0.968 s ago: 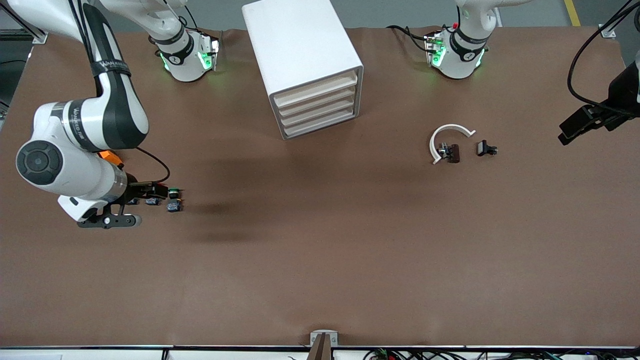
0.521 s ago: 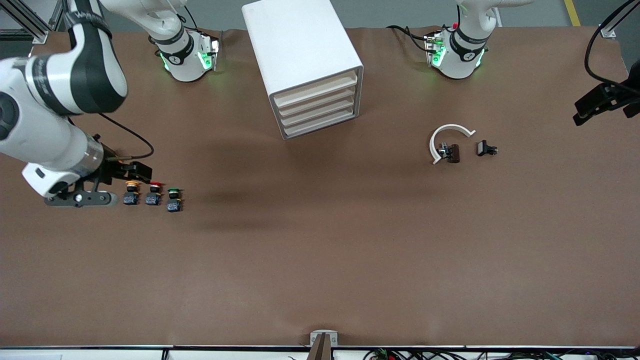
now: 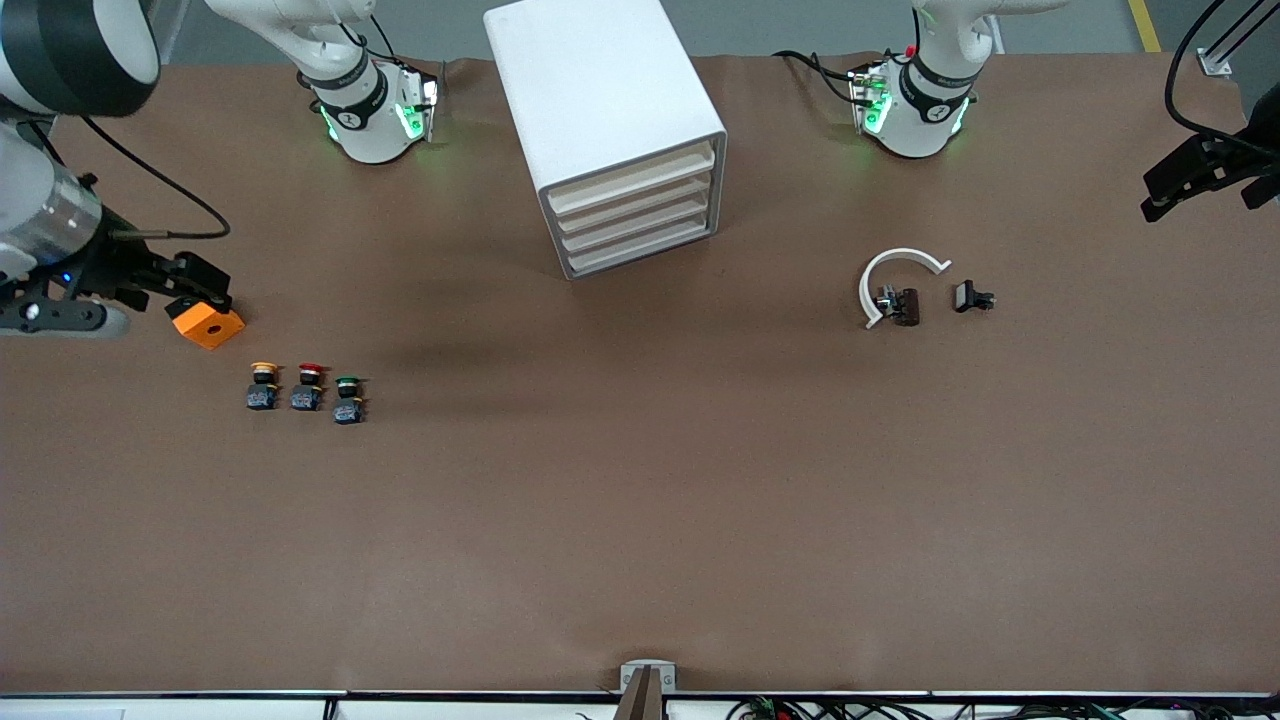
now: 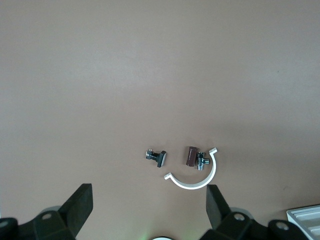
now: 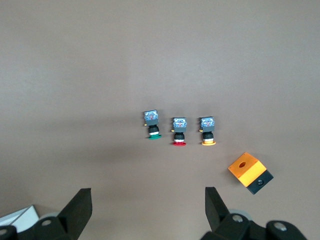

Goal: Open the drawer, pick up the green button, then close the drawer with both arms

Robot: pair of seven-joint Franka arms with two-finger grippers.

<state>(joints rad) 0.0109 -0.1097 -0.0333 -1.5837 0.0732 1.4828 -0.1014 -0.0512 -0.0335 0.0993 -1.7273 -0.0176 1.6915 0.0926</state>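
The white cabinet (image 3: 600,90) stands near the robots' bases with all four drawers shut; the drawer (image 3: 640,224), third from the top, is flush with the others. The green-capped button (image 3: 348,398) stands on the table toward the right arm's end, beside a red-capped one (image 3: 307,386) and a yellow-capped one (image 3: 263,386). It also shows in the right wrist view (image 5: 152,125). My right gripper (image 3: 205,290) is open and empty, up over an orange block (image 3: 207,323) at the table's edge. My left gripper (image 3: 1165,195) is open and empty, over the left arm's end of the table.
A white curved clip (image 3: 895,272), a small brown part (image 3: 906,306) and a small black part (image 3: 971,297) lie toward the left arm's end; the left wrist view shows the clip (image 4: 197,177) too. The orange block also shows in the right wrist view (image 5: 249,172).
My right arm has risen and pulled away from the three buttons toward its end of the table, uncovering them and the orange block. My left gripper has drifted slightly outward.
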